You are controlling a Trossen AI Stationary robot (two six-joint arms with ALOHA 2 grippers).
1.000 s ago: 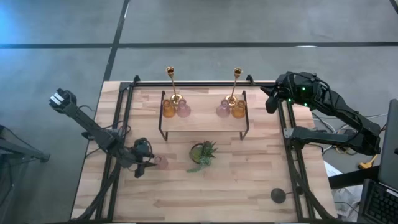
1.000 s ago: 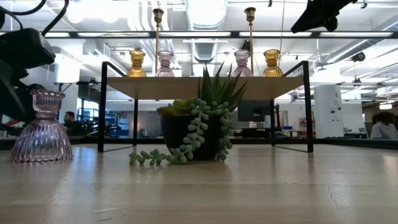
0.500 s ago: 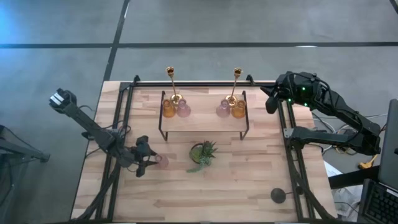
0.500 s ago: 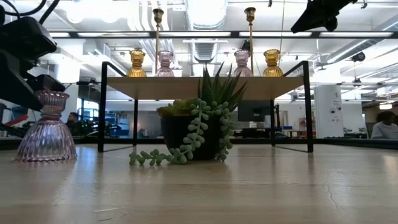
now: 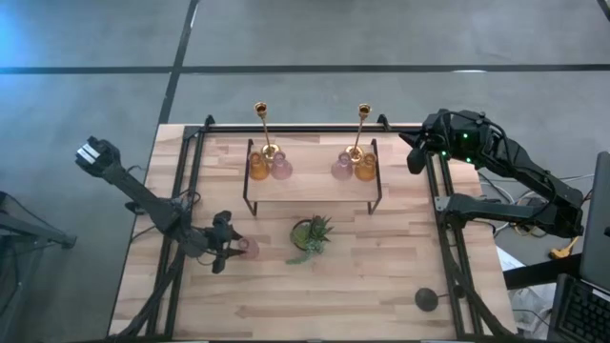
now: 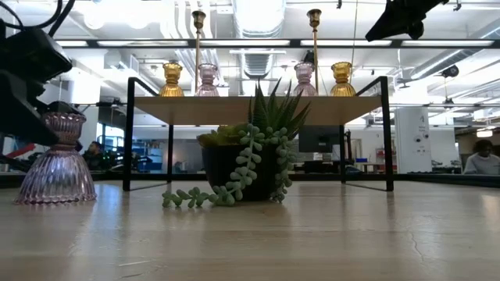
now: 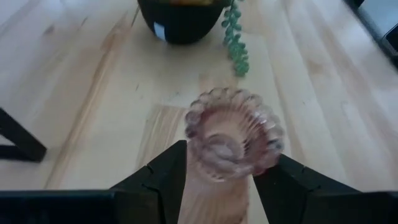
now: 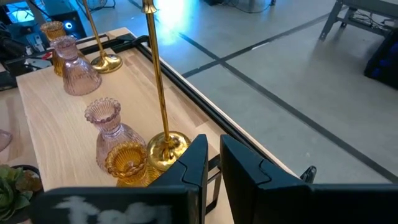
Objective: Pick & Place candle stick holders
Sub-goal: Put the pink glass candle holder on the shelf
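Note:
A squat pink glass holder [image 5: 248, 248] stands upright on its wide base on the table, left of the plant; it also shows in the low view [image 6: 56, 160]. My left gripper [image 5: 232, 250] is low at its left side and open. One finger stands on each side of the holder's upper part [image 7: 233, 134]. My right gripper [image 5: 415, 157] waits in the air right of the shelf, shut and empty. Two gold sticks [image 5: 265, 133] [image 5: 359, 133] stand on the shelf with amber and pink glass holders [image 6: 172, 80] [image 6: 303, 80]. My left gripper comes at the pink holder slanting partly down, from the table's left. Its fingers [image 7: 168, 177] stand beside the holder's neck, above the wide base. I cannot tell whether they touch the glass. The holder stands upright on the table.
A black-framed wooden shelf [image 5: 310, 183] stands at the far middle. A small potted green plant [image 5: 311, 235] sits in front of it, right of the pink holder. A black round-based thing [image 5: 426, 299] stands near the near right corner. Black rails run along the table's sides.
My left gripper has moved a little toward the table's right edge, up to the pink holder, so its fingers now stand on either side of it.

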